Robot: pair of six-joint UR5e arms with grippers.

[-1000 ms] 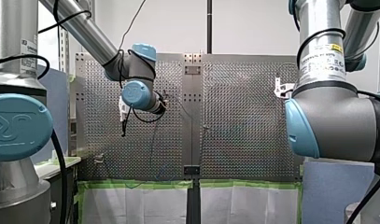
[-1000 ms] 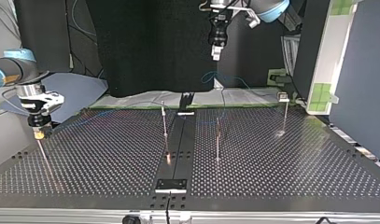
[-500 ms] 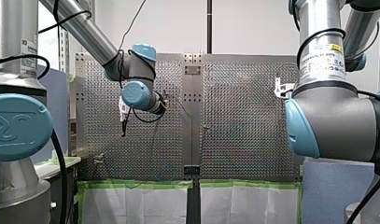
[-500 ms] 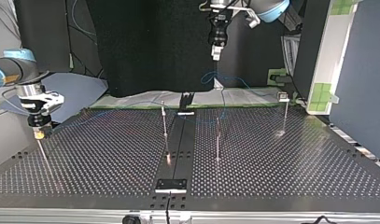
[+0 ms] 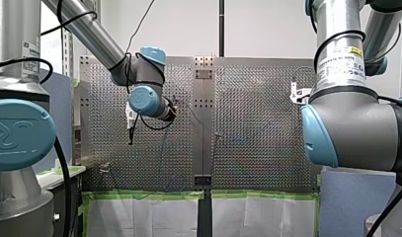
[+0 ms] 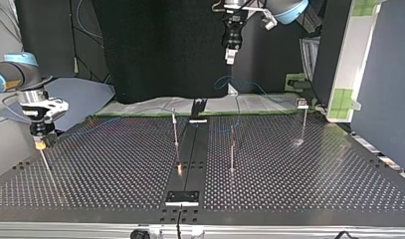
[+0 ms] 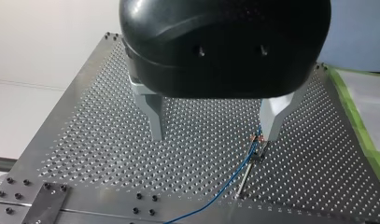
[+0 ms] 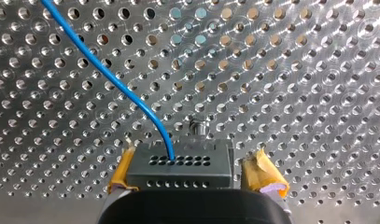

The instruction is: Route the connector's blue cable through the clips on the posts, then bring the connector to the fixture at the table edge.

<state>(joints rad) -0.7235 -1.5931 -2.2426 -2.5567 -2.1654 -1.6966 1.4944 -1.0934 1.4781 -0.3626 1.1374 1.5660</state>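
Pinches grey rectangular connector [image 8: 211,172] in yellow-padded right tool [image 8: 193,176], thin blue cable [image 8: 110,77] attached. Holds black left tool [image 7: 214,135] spread above perforated metal surface [image 7: 85,140].

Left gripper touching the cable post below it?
Apart. Top view: my left gripper hangs well above the post, with open space between its fingertips and the post's top.

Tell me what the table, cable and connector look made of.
Table: metal, likely aluminium or steel, with a bright brushed sheen and glinting holes.
Cable: smooth, blue, plastic-looking insulation that bends in a soft curve.
Connector: matte grey block with rows of holes. It could be plastic or coated metal; I can't tell which.
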